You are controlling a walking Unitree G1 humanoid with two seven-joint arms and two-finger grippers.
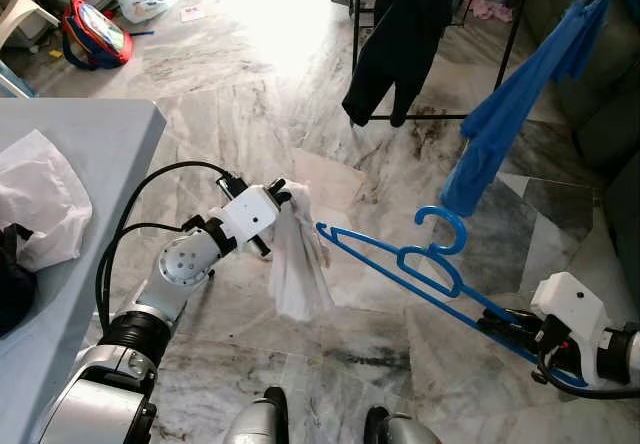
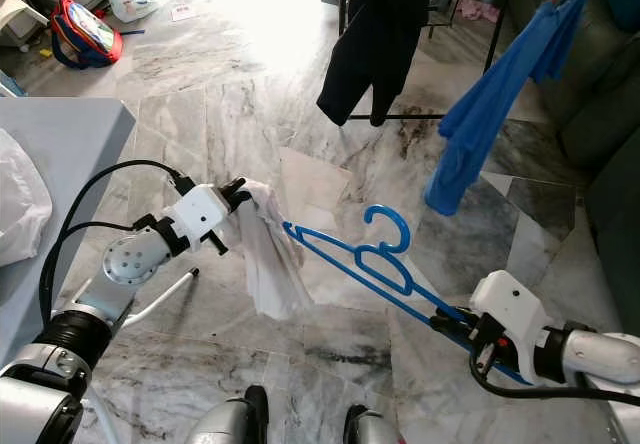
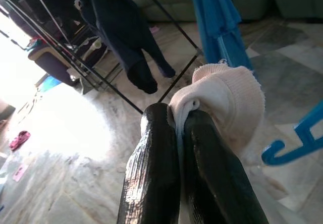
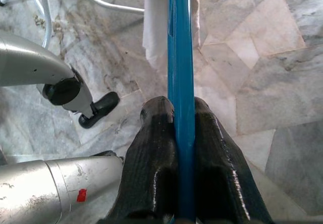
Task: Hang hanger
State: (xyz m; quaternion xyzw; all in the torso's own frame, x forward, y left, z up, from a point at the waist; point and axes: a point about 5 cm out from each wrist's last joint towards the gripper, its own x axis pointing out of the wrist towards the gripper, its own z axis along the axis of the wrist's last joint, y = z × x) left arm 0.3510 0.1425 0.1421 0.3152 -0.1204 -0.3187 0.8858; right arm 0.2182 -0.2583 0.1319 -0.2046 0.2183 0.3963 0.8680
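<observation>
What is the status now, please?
Left gripper shut on white cloth. Right gripper shut on blue hanger. Hanger tip at the cloth; rack ahead, not reached.
</observation>
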